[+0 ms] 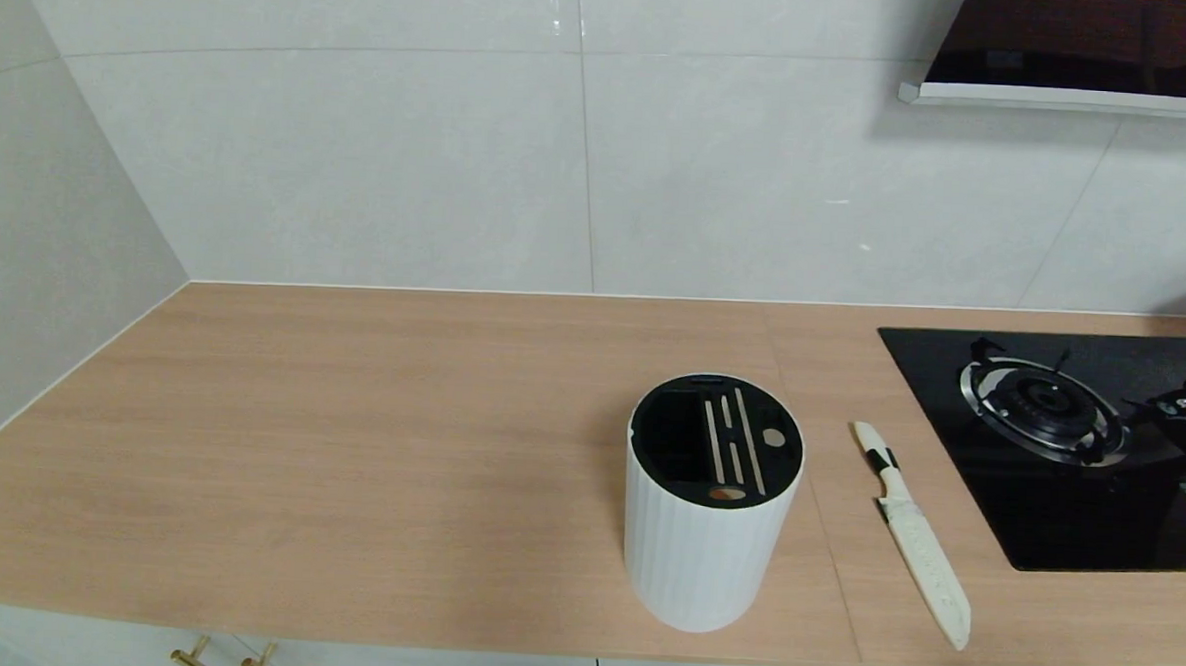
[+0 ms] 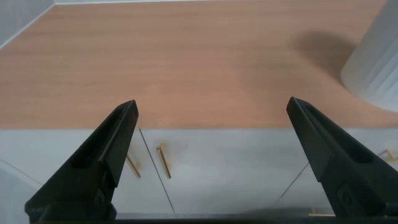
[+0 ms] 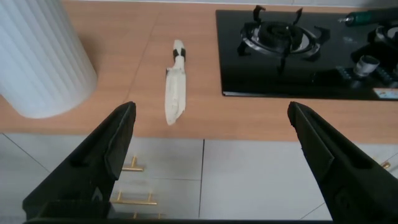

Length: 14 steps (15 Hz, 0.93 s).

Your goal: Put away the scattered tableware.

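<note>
Note light wooden bench (image 1: 348,442) below tiled wall (image 1: 360,163). Find black glass gas hob (image 1: 1026,512) inset at right. Find white ribbed cylindrical knife holder (image 1: 709,538) upright near bench front edge, black slotted top upward. See cream-bladed knife (image 1: 912,532) lying flat between holder and hob, touching neither. Note left end effector (image 2: 211,106) and right end effector (image 3: 211,107) released, fingers spread wide, just off bench front edge.

left hand (image 2: 211,104): two matte black wedge-shaped fingers (image 2: 102,158) | right hand (image 3: 211,108): identical black tapered fingers (image 3: 326,155)
</note>
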Tool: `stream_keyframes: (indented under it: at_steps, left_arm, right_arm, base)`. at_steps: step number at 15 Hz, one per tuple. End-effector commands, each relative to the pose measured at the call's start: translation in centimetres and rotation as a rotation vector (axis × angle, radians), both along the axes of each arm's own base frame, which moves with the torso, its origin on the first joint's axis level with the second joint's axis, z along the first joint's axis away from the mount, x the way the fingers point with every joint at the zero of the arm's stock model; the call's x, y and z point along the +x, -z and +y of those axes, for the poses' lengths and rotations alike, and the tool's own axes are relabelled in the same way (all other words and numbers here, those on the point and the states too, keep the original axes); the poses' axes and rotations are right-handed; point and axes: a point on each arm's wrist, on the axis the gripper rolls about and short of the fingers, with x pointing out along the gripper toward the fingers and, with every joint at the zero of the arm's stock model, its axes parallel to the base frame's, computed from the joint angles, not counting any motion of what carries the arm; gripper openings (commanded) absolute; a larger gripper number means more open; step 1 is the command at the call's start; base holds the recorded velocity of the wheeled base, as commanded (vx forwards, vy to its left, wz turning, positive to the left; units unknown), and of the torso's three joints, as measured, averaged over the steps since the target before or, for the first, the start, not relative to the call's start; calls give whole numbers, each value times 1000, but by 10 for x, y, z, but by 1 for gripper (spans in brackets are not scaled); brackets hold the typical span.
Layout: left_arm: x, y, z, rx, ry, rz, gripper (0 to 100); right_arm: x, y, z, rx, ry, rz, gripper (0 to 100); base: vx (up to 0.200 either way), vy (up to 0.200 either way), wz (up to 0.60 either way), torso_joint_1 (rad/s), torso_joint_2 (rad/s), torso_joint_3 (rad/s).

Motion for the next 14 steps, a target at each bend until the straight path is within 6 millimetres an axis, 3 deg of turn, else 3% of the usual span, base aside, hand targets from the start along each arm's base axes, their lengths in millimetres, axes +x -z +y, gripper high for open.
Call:
stream_keyframes:
  at_steps: [1, 13, 14]
  left_arm:
    - [0, 0, 0, 0, 0, 0, 100]
    - [0, 0, 0, 0, 0, 0, 100]
    - [0, 0, 0, 0, 0, 0, 100]
  right_arm:
    - [0, 0, 0, -1, 0, 1, 100]
    - [0, 0, 0, -4, 0, 1, 100]
    - [-1, -7, 0, 1, -5, -34, 100]
  base:
    - [0, 0, 0, 188, -388, -198]
    - [0, 0, 0, 21, -40, -21]
    - [0, 0, 0, 0, 0, 0]
